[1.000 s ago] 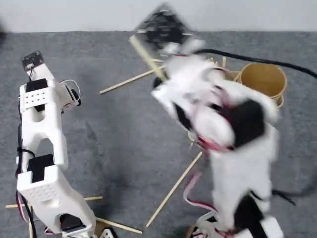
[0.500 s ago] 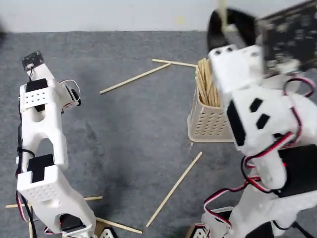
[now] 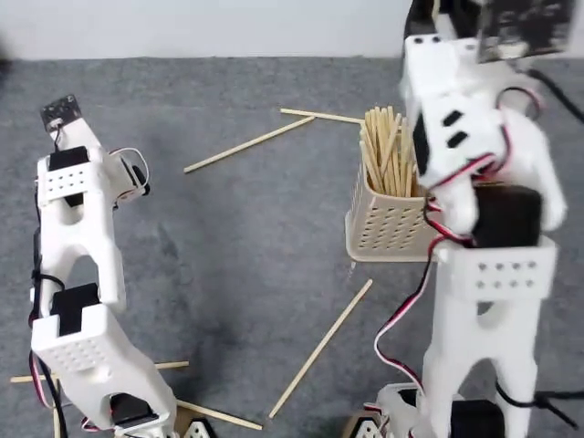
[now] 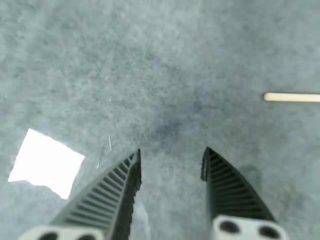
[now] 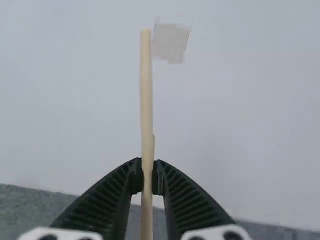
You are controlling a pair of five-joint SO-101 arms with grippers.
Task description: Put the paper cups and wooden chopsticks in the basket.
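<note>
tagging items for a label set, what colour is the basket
The basket is cream-beige, its wall patterned with small holes; the high view shows it best.

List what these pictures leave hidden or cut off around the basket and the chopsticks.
Basket: high view, its right side is covered by the right arm.
Held chopstick: right wrist view, runs off the edge past the right gripper.
Loose chopstick: left wrist view, cut off by the edge.
Near chopstick: high view, its middle is hidden under the left arm.
</note>
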